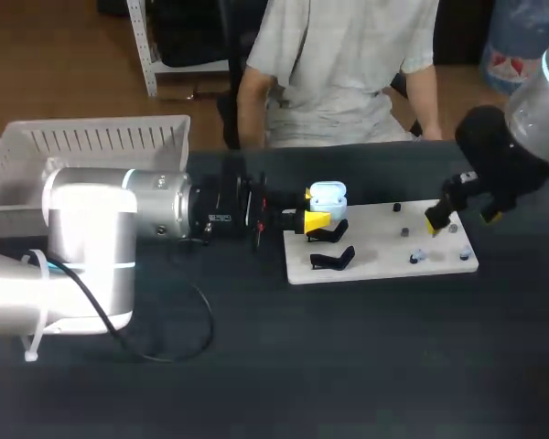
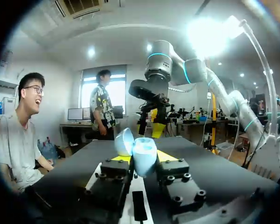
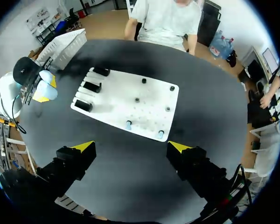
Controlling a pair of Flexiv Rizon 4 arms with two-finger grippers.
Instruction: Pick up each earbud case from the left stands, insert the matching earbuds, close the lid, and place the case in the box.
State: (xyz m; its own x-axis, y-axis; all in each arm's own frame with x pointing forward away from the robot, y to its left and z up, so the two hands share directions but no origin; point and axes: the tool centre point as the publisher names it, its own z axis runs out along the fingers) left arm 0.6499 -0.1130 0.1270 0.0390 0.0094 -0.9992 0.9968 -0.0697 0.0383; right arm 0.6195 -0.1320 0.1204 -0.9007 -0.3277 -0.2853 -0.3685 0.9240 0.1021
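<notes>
Grasping an open-lidded pale blue plastic earbud case (image 1: 328, 194) with the left gripper (image 1: 317, 208) above the flat white board's (image 1: 375, 261) left end; holding the right gripper (image 3: 130, 147) released above that board's right end.

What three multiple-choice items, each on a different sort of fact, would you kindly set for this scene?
1. What holds the case? A left tool; B right tool; C neither.
2. The case's colour? A black; B red; C light blue.
3. The right tool is: A shut on the case; B open, empty; C shut, empty.
Key: 1 A, its fingers press the case from both sides; 2 C, the shell shows pale blue; 3 B, its tips stand wide apart with nothing between.
</notes>
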